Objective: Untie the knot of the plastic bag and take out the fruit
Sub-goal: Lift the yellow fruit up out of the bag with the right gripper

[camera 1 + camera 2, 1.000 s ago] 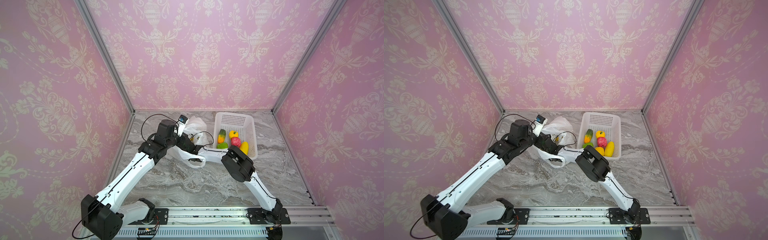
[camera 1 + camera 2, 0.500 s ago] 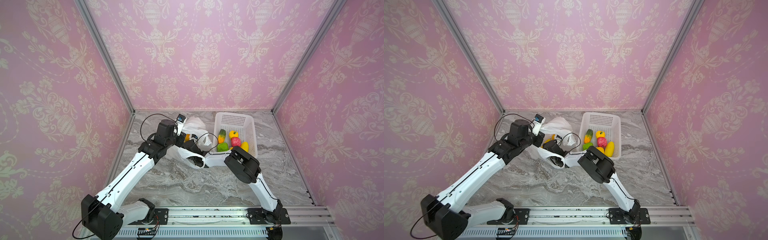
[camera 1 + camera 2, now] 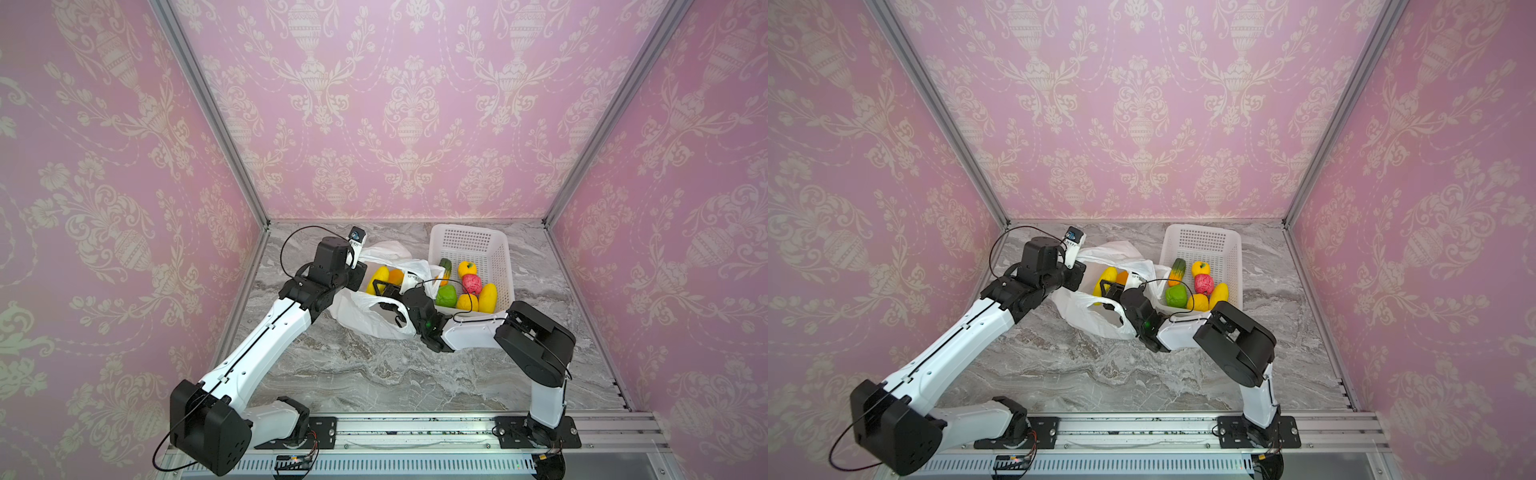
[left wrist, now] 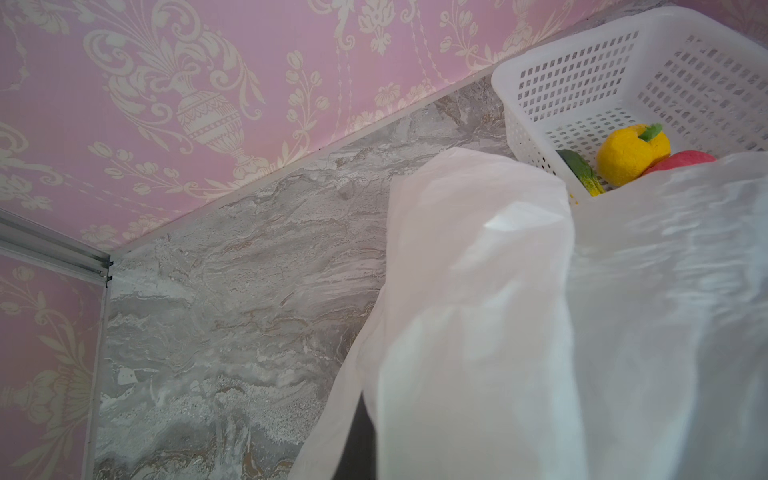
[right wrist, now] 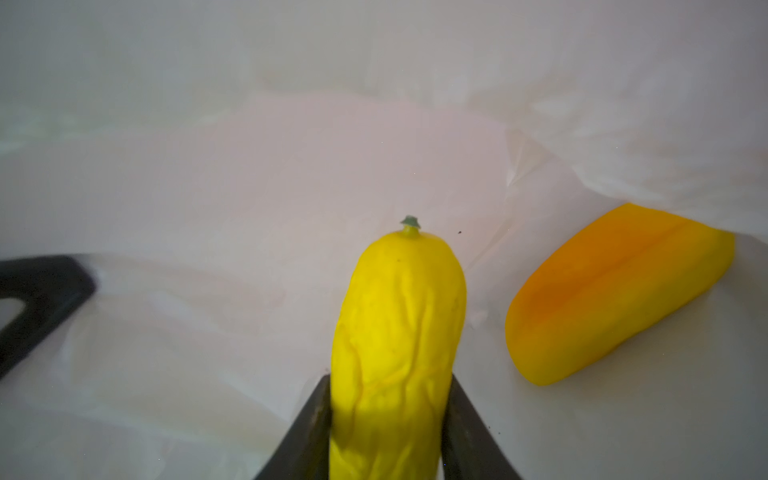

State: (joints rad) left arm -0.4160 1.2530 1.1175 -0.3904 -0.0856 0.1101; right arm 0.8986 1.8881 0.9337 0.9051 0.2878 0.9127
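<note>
**Open plastic bag with fruit, two arms engaged**

Item 1. Plastic bag (image 3: 365,320), thin translucent white. It lies on the grey marbled tabletop (image 3: 374,374), left of the basket and touching its near corner. The mouth stands open, and one handle loop (image 3: 390,309) lies slack on the near side.

Item 2. Yellow fruit (image 5: 395,332), long and wrinkled with a small green stalk tip, inside the bag. The right hand (image 5: 390,382) is clamped on it, one dark finger pressed to each side.

Item 3. Orange fruit (image 5: 615,299), inside the bag just beside the yellow fruit, lying loose on the bag film and apart from the fingers.

Item 4. Left hand (image 3: 362,272), at the bag's far-left rim, closed on the film. In its wrist view the film drapes over the fingers and hides all but one dark tip.

Item 5. Basket (image 3: 469,243), rigid white and perforated, at the back right of the tabletop. Contents, clustered at its near end:
- green-to-orange piece (image 3: 445,266)
- stalked yellow piece (image 3: 466,269)
- pink-red piece (image 3: 471,284)
- green piece (image 3: 446,296)
- yellow-orange piece (image 3: 466,302)
- plain yellow piece (image 3: 487,297)
</note>
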